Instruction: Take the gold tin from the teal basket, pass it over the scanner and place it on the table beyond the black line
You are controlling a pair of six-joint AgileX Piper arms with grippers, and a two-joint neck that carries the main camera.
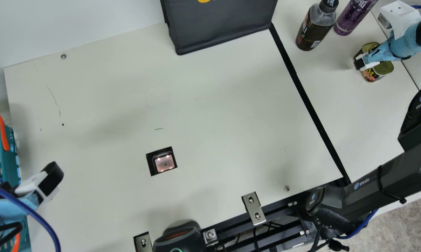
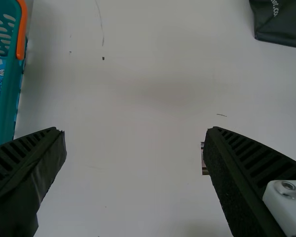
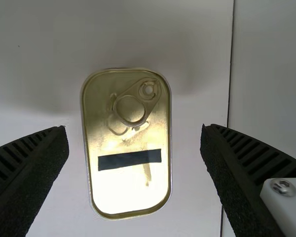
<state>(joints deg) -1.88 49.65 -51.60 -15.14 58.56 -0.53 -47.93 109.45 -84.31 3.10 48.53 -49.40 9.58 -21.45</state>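
The gold tin [image 3: 133,195] at the far right has a smooth metal lid—glossy, with bright reflections—and a metal pull ring [image 3: 147,116]. The table [image 1: 214,105] looks smooth and mostly matt. At left, the teal basket [image 2: 9,103] is smooth plastic, its orange handle [image 2: 21,29] glossier. The dark bag [image 1: 217,29] at the far side looks like matt cloth; the near brackets [image 1: 254,209] are shiny metal.
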